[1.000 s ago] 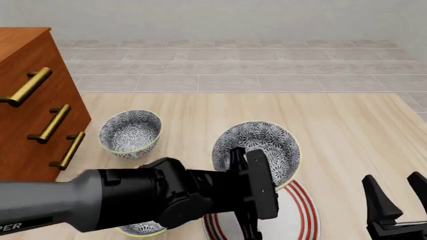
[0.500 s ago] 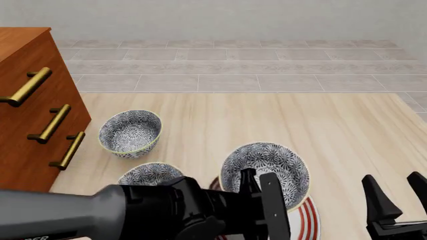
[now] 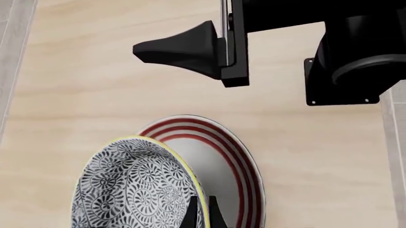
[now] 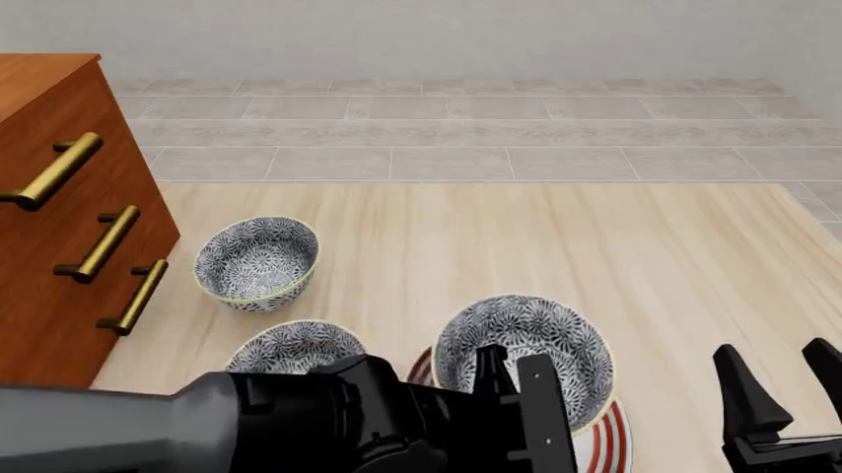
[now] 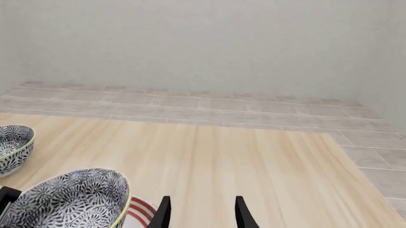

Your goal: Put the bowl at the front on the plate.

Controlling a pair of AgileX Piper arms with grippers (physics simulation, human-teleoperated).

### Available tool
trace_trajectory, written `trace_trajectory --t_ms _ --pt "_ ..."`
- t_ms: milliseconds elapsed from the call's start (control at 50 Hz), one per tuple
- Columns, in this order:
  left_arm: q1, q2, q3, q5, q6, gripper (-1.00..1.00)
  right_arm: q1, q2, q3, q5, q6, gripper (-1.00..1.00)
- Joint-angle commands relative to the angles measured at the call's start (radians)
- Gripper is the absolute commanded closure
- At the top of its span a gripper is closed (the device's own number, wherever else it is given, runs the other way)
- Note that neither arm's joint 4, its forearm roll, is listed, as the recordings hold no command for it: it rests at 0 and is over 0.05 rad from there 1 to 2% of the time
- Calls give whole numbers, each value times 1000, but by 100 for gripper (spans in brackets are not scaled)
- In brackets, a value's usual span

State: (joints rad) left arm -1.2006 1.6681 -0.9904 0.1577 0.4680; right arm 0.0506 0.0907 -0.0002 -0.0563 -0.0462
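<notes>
The bowl (image 4: 524, 347) is gripped at its near rim by the left tool (image 4: 514, 404), clamped shut, held tilted over the plate (image 4: 608, 439). The right tool (image 4: 790, 394) is held open, empty. Placement is underway; lowering and release seem required next. 2 look-alike bowls (image 4: 256, 260) are left beyond. No writing is legible.

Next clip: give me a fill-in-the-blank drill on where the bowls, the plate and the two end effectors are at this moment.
1. The left end effector grips the bowl by its ____.
2. The held bowl hangs over the plate, whose rings are ____.
3. Counting the held one, ____ patterned bowls show in the front view.
4. The right end effector has its fingers ____ and holds nothing.

Missing words: rim; red; three; open
</notes>
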Motion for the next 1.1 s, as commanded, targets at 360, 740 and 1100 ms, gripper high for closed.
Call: trace_trajectory --t_ms 360,740,1100 --pt "-32 12 0 21 -48 100 0 -6 0 3 -4 -100" --pt "-2 46 18 -19 -40 100 -1 -11 0 5 -6 -100" --pt "4 79 32 -54 -47 100 -3 -16 0 9 -4 -100"
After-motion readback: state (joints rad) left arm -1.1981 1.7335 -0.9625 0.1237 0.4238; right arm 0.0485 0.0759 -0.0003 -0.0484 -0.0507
